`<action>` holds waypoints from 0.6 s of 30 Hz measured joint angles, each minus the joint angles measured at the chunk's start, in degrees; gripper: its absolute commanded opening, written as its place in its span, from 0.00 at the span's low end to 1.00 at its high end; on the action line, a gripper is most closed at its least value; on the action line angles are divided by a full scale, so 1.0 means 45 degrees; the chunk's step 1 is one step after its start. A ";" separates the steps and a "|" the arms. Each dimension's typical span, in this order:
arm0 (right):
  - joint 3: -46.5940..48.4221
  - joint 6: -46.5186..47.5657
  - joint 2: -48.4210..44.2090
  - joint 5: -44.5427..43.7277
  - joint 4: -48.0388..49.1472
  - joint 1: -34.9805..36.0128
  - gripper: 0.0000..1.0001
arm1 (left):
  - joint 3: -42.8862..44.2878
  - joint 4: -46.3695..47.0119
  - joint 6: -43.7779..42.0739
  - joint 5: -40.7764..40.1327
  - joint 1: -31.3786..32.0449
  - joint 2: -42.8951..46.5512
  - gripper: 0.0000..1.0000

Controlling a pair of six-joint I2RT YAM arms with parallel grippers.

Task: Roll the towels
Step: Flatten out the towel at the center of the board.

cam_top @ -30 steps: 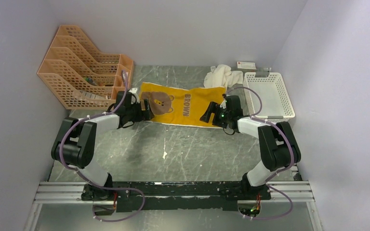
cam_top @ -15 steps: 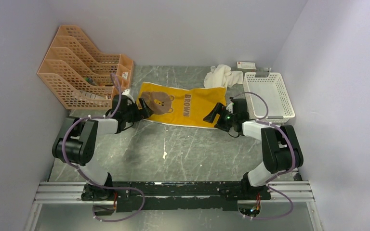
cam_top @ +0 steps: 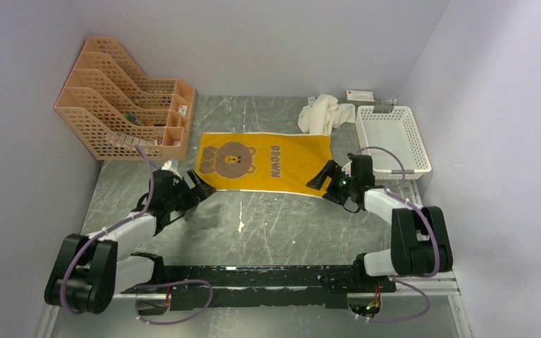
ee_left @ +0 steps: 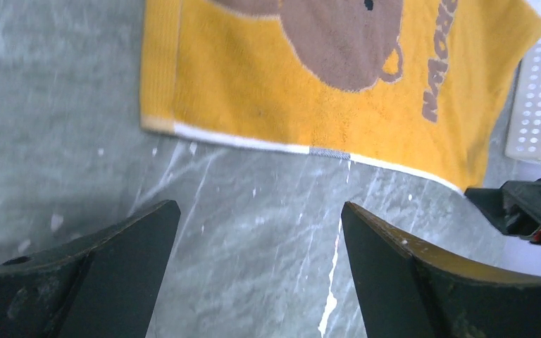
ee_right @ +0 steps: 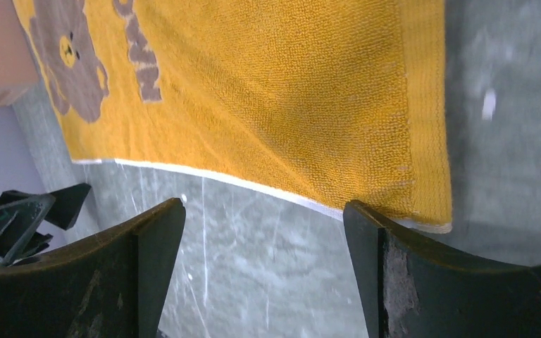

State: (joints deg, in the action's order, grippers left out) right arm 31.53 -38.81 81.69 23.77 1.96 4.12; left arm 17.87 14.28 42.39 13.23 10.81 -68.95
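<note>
A grey, white-veined stone counter [cam_top: 275,218], scuffed and flecked with pale marks, sits boxed in by plain lilac walls [cam_top: 268,42] on three sides, with a silver metal rail [cam_top: 437,282] along its near edge, where two black-and-white robot arms are bolted. A mustard-yellow cloth towel [cam_top: 264,160], printed with a brown bear's face and the word BROWN, lies spread flat and unrolled, printed side up, across the far middle of the counter. It lies between a stepped orange plastic mesh file rack [cam_top: 123,105] in the far left corner and a white perforated plastic basket [cam_top: 415,144] along the right wall. A cream-white cloth towel [cam_top: 322,115] lies crumpled in a heap near the back wall, just beside the yellow towel's far right corner and the basket's far left corner. A small white box [cam_top: 360,94] rests against the back wall behind the basket. The left end effector [ee_left: 259,208] hangs over bare stone just off the yellow towel's near left corner, its fingers spread wide and holding nothing. The right end effector [ee_right: 264,204] is also spread and empty, at the near right corner, one fingertip level with the white hem; whether it touches the cloth cannot be told. Nothing lies between either end effector and the yellow towel's near edge. In all: two towels, two arms, one rack, one basket, one box.
</note>
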 measured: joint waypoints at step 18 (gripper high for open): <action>0.2069 0.0840 -0.2157 -0.1826 -0.4716 0.0073 0.89 | 0.4503 -0.3784 -0.0850 -0.0423 0.0563 0.0845 0.98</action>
State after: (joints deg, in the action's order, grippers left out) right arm 40.84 -35.03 71.99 15.55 -19.27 4.45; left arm 38.13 -2.74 38.57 11.33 13.34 -65.14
